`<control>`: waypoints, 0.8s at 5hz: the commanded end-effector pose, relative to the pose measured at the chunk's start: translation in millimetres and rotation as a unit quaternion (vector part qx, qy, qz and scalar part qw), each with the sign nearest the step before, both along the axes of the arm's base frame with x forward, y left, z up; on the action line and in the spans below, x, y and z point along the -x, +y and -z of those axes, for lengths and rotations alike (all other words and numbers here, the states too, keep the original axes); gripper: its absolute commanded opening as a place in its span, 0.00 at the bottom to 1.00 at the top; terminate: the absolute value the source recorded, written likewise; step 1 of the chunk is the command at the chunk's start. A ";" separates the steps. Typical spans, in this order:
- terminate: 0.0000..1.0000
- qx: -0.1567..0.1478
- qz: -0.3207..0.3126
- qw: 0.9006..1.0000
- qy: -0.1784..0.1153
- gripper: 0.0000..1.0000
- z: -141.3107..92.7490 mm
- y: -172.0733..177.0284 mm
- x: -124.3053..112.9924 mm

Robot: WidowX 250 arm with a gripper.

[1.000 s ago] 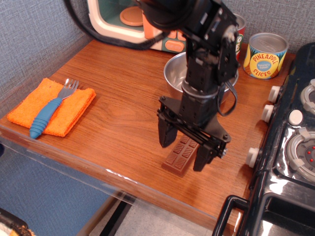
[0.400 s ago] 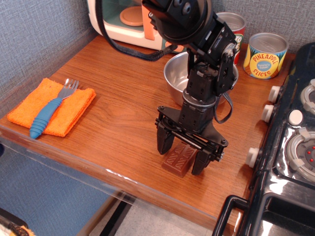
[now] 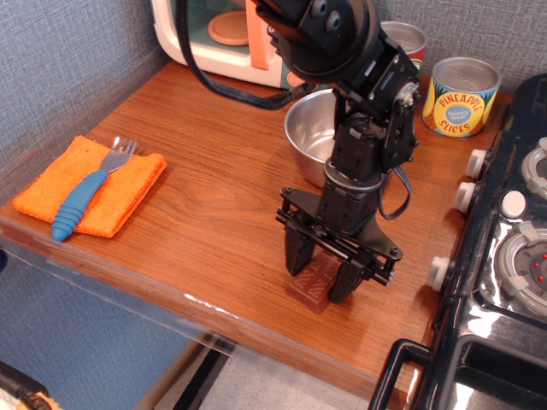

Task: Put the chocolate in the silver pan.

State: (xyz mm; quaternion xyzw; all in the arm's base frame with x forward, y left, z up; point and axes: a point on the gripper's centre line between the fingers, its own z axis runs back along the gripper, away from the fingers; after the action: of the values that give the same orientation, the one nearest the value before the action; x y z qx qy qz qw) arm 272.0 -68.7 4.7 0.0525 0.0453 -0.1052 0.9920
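Currently the hand [image 3: 322,275] is down at the bench's [image 3: 214,196] front edge, its fingers [image 3: 298,254] clamped on either side of the chocolate [image 3: 313,287], which lies flat on the wood. Pan [image 3: 318,132] sits behind the arm, toward the back edge. Can [image 3: 461,96] at the back right corner reads "PINEAPPLE SLICES". Fork [image 3: 88,190], blue handle, rests on an orange cloth [image 3: 92,184] at the left edge.

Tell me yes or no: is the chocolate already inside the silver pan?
No. The chocolate lies on the wooden table between the fingers of the gripper, while the silver pan sits farther back behind the arm.
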 end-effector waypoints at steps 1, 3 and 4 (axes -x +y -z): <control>0.00 0.008 0.016 1.000 -0.002 0.00 -2.8 2.9 3.0; 0.00 0.076 0.027 0.993 -0.081 0.00 -78.2 16.7 -18.8; 0.00 0.100 0.002 0.989 -0.109 0.00 -104.8 32.9 -44.7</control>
State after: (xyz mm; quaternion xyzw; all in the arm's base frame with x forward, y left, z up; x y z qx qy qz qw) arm 320.1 -39.8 101.3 -0.0360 -0.0587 -0.1022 0.9924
